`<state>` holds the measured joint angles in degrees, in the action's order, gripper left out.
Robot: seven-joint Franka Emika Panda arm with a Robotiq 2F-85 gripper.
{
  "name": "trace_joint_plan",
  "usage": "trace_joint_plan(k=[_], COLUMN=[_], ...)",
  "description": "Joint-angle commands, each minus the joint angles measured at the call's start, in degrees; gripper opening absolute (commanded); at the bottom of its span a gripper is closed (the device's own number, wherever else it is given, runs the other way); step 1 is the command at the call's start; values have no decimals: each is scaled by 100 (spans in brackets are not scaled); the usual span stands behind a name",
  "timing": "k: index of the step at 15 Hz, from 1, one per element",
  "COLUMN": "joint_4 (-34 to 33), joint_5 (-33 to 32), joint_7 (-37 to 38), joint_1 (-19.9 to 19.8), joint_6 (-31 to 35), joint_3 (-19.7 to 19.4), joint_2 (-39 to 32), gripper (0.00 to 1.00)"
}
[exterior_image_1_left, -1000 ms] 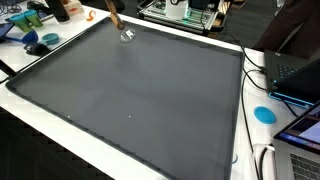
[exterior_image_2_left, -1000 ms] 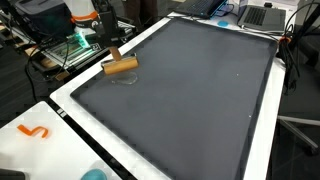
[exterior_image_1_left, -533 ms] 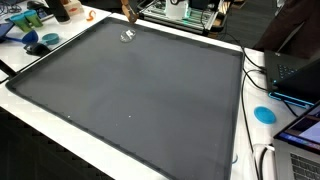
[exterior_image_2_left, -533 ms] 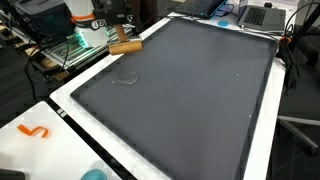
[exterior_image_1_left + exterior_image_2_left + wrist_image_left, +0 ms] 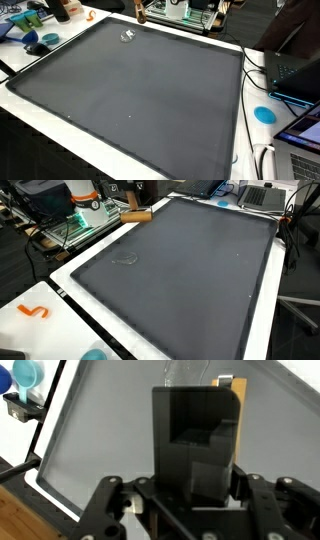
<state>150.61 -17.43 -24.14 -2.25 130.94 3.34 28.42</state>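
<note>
Wrist view: gripper [image 5: 192, 488] pinching tan wooden roller [image 5: 195, 430], jaws pressed on its sides. In an exterior view, roller [image 5: 135, 216] hangs by upper left rim of grey mat [image 5: 190, 270], well apart from clear scrap [image 5: 125, 260] lying on mat.

Risk, my guess: roller twists in pinch, or clips mat rim if lowered here.

Count: one roller, one scrap, one mat, one orange squiggle [image 5: 33, 311], one blue disc [image 5: 264, 113] at right.

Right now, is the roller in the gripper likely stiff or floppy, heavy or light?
Probably stiff: the roller shows straight edges in the gripper. Likely light: its tan side looks like wood or cork.
</note>
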Motion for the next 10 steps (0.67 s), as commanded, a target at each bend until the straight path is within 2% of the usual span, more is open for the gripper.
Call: trace_joint_plan(k=[1,6,10], joint_4=[91,97,59], joint_5=[-603,-1307,-1585], joint_7=[981,2082,2615], joint_1=[51,62,167], joint_6=[-162,-505,-842], joint_3=[340,817,1023], joint_2=[70,-114,-302], gripper=[25,25,25])
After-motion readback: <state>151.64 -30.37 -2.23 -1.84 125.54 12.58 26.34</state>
